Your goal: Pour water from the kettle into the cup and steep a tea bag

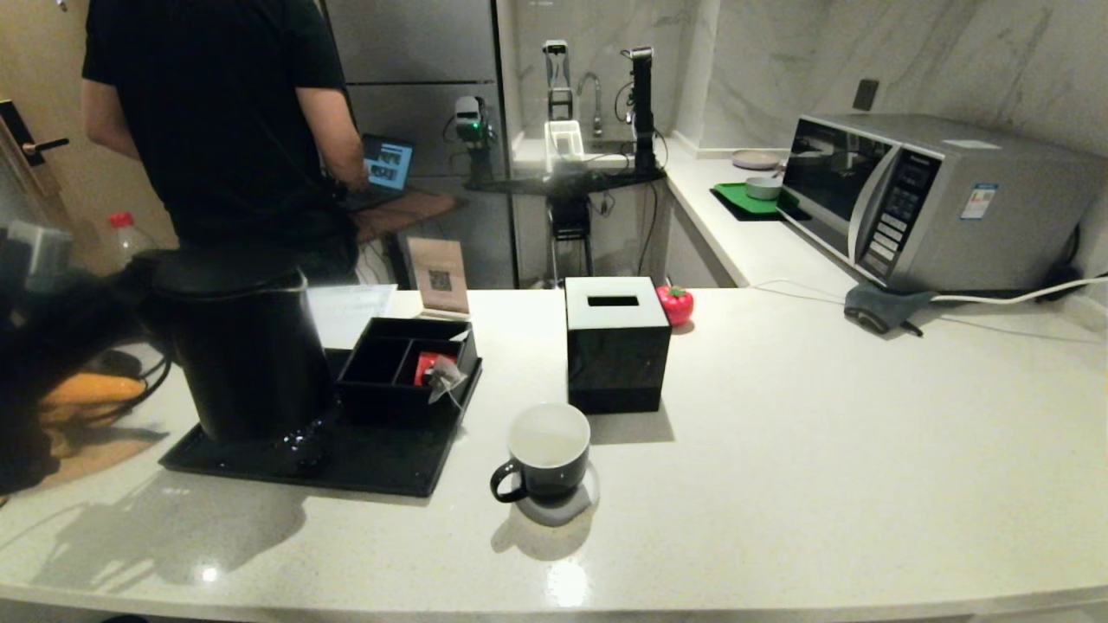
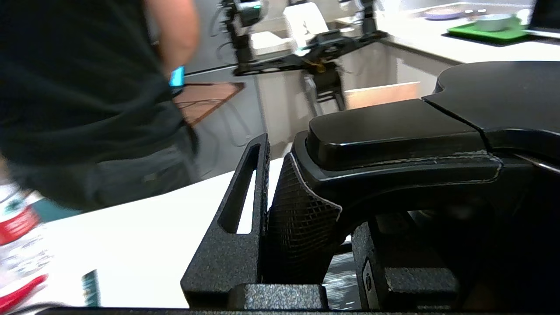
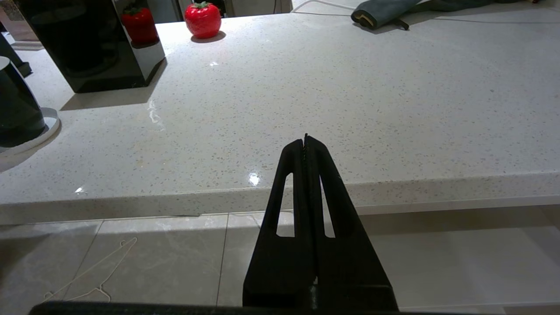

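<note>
Above the far-left black tray (image 1: 381, 472) hangs the kettle (image 1: 238, 346), its handle clenched by the left gripper (image 2: 306, 236); the cup (image 1: 547, 459) sits near centre; the tea bag (image 1: 446, 377) waits in the organiser (image 1: 407, 394); steeping is not begun; the right gripper (image 3: 306, 142) is parked, pinched closed.

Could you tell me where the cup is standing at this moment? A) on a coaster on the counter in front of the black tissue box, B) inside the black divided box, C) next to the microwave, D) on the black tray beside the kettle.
A: the cup sits on a pale round coaster on the counter, just in front of the black tissue box.
</note>
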